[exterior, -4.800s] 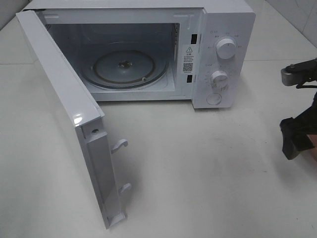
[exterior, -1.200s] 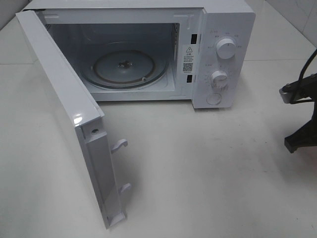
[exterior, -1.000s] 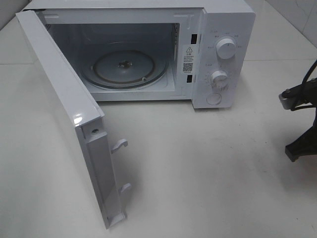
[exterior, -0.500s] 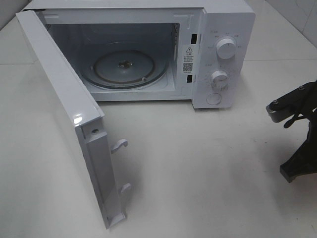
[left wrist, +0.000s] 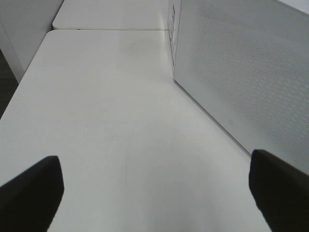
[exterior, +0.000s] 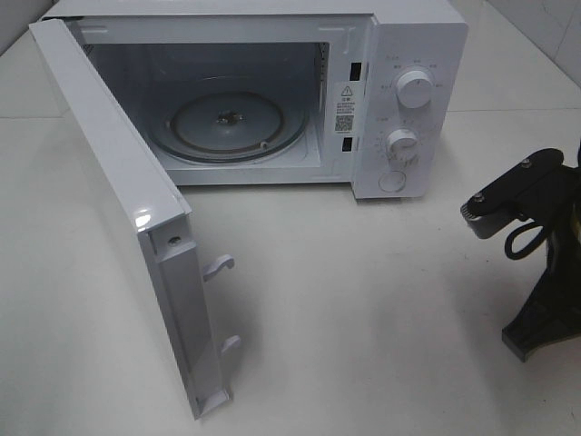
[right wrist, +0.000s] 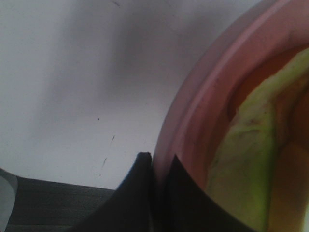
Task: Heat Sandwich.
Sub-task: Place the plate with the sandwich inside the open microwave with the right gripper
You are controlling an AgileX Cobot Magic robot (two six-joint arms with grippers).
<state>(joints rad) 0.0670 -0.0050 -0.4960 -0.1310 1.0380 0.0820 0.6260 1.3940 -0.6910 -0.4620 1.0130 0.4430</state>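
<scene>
The right gripper is clamping the rim of the pink plate, jaws pinched on that edge. The sandwich is lying on this plate, off to the right of the microwave. The left gripper is hanging with its fingers wide apart, holding nothing, beside the door, which is standing open.
</scene>
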